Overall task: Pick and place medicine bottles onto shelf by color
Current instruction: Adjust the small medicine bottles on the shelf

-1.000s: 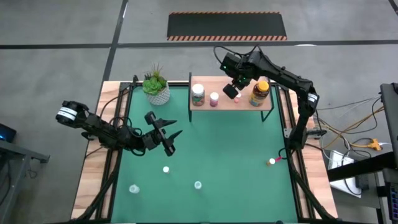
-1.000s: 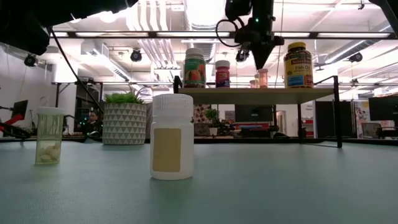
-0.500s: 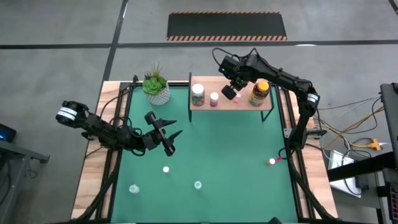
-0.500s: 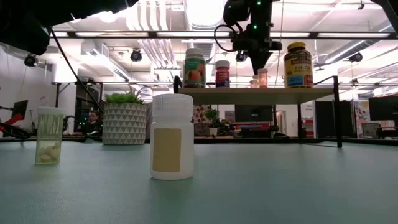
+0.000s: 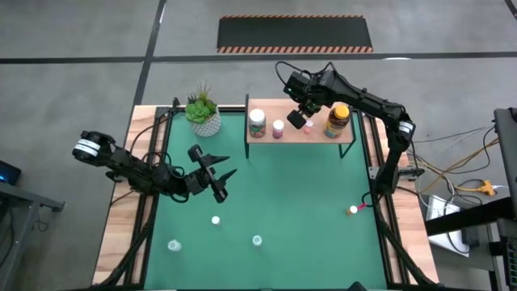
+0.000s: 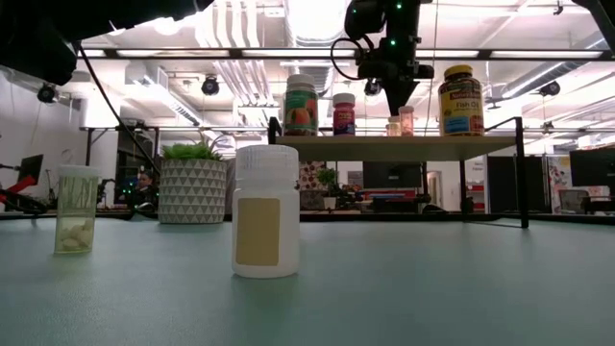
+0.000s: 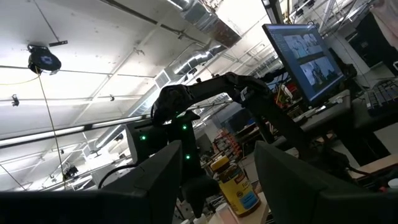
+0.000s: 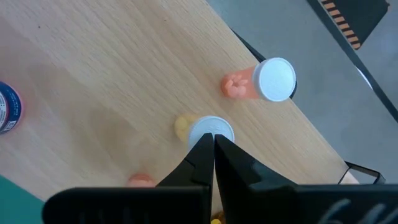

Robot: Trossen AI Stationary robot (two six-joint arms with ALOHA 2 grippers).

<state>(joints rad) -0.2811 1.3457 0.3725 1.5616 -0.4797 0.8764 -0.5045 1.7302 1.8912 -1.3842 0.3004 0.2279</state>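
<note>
While its 2 fingers are pressed together with nothing between them, the right gripper (image 8: pixel 212 146) hangs just above the shelf (image 5: pixel 311 133), its tips over a white-capped yellowish bottle (image 8: pixel 208 129). Near it stands a pink bottle (image 8: pixel 264 81). Along the shelf also stand a green-labelled bottle (image 5: pixel 257 122) and the amber jar (image 5: pixel 337 120). The left gripper (image 5: pixel 220 180) waits with fingers parted, empty, over the green mat (image 5: pixel 291 202), where 4 small bottles remain.
</note>
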